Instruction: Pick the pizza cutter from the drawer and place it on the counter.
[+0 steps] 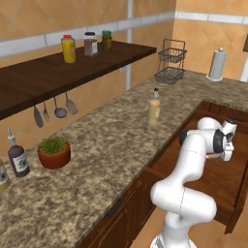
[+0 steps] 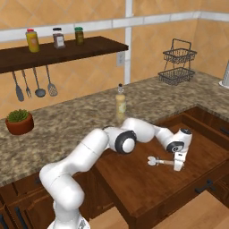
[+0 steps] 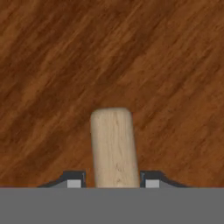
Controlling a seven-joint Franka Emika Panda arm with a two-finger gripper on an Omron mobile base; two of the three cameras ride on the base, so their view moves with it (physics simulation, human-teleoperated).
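Down in the open drawer (image 2: pixel 134 188), the gripper (image 3: pixel 113 183) has its fingers open on either side of the cutter's (image 2: pixel 162 161) tan handle; the cutter lies on the drawer floor. Beyond, a bottle (image 2: pixel 120 106) stands on the counter (image 2: pixel 67 129).

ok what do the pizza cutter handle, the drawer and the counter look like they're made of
Pizza cutter handle: pale unfinished-looking wood, with faint lengthwise grain in the hand view. Drawer: reddish-brown wood, streaky grain, slightly glossy. Counter: speckled brown-and-beige stone, probably polished granite, with a thick edge.
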